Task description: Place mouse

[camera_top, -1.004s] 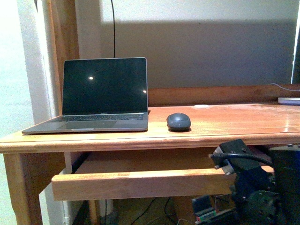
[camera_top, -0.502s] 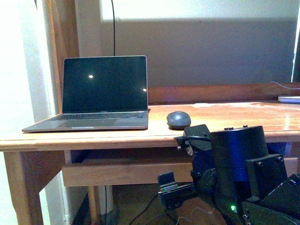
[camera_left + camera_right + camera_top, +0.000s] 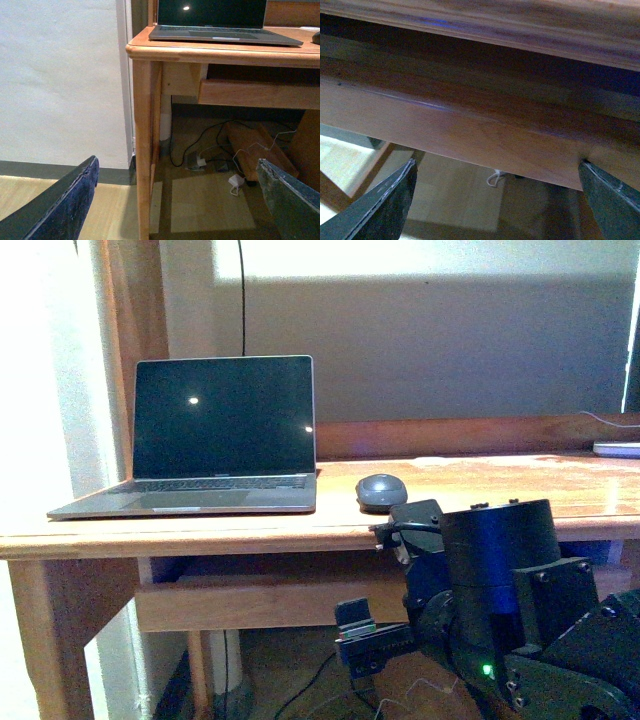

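One small dark grey oval mouse (image 3: 381,492) is seen resting on the wooden bench (image 3: 480,502), right of the laptop (image 3: 205,445), within reach for use; both hands are spread apart, grasping nothing.

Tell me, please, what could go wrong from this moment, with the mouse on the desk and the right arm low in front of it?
1. The right arm sits below the desk edge; rising toward the mouse, it might hit the edge or the sliding tray.
2. The mouse lies close beside the laptop; the wide-open jaws could nudge the laptop.
3. The mouse's domed top may slip in a pinch.
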